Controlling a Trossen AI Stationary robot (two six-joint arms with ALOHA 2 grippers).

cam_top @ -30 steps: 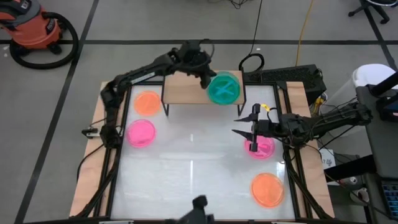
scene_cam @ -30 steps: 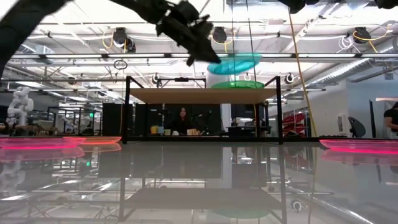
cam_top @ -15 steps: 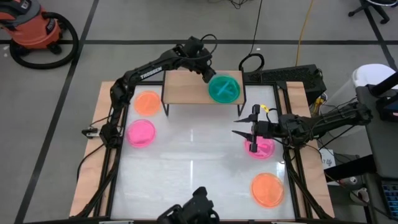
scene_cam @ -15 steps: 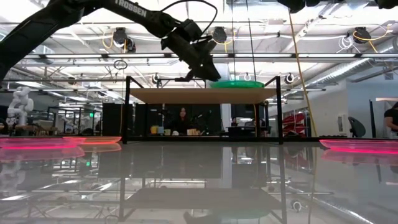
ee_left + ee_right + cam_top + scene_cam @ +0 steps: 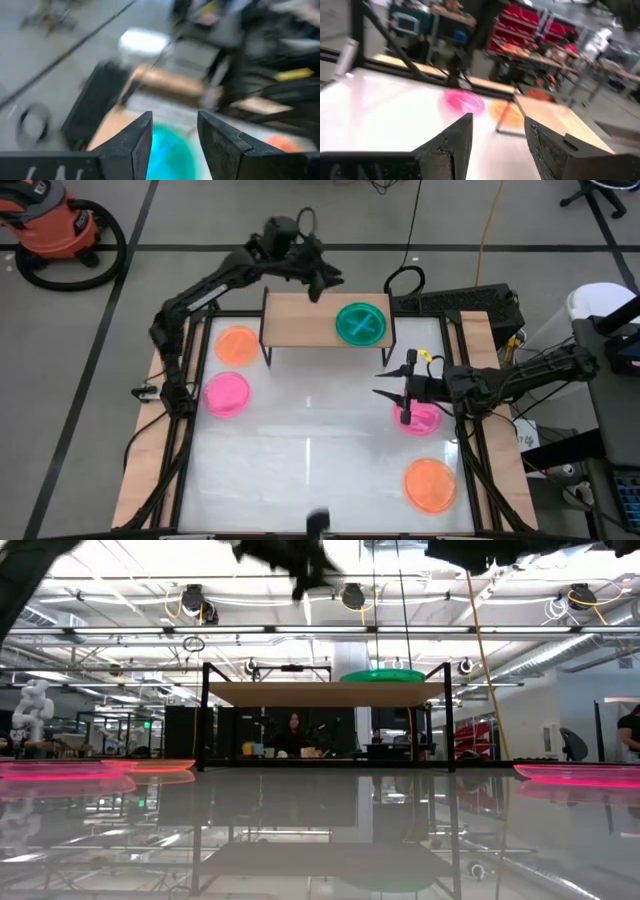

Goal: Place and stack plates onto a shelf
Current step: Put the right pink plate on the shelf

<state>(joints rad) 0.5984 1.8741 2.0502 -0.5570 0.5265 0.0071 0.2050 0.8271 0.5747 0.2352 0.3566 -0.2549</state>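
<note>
Left hand [image 5: 318,283] hangs open above the shelf [image 5: 300,330] — its wrist camera alone shows parted fingers [image 5: 135,145].

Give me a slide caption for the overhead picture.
Left tool open beyond the shelf holding stacked plates; right tool open above a pink plate.

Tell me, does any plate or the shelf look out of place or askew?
Nothing stands out. The stacked plates lie flat on the right end of the shelf. Orange and pink plates lie flat on the table, with another pink and orange pair at right.
</note>
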